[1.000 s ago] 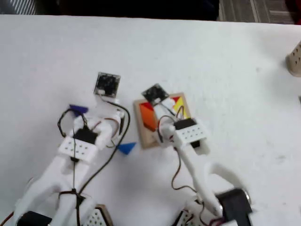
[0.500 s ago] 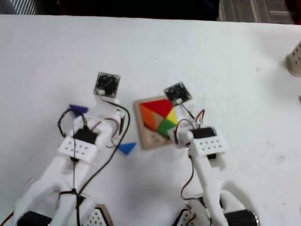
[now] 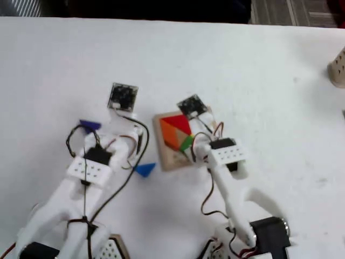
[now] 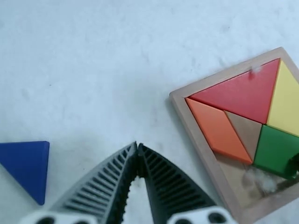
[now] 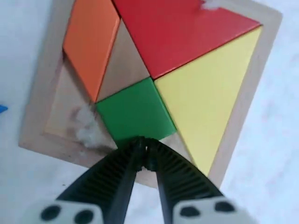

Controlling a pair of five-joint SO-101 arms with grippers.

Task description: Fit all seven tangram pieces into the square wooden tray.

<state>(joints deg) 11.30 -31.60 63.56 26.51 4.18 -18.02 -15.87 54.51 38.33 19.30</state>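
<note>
My right gripper (image 5: 145,147) hangs with its dark ribbed fingers pressed together on nothing, tips at one corner of the green square piece (image 5: 135,109); whether they touch it I cannot tell. That square lies flat inside the square wooden tray (image 5: 44,79), edge to edge with the large yellow triangle (image 5: 210,98) and meeting the large red triangle (image 5: 177,32) at a corner. The orange parallelogram (image 5: 91,44) lies along the red triangle's other side. Between the orange, red and green pieces sits a tan triangular patch (image 5: 121,65); piece or bare floor, I cannot tell. A strip of bare tray floor (image 5: 63,112) runs beside the orange and green pieces. My left gripper (image 4: 138,151) is likewise closed tip to tip and empty, over the white table (image 4: 93,56), well apart from the tray. A dark blue triangular piece (image 4: 28,168) lies flat on the table on the far side of these fingers from the tray. Seen from above, a brighter blue triangle (image 3: 144,170) rests on the table between my two arms, near a corner of the tray.
</note>
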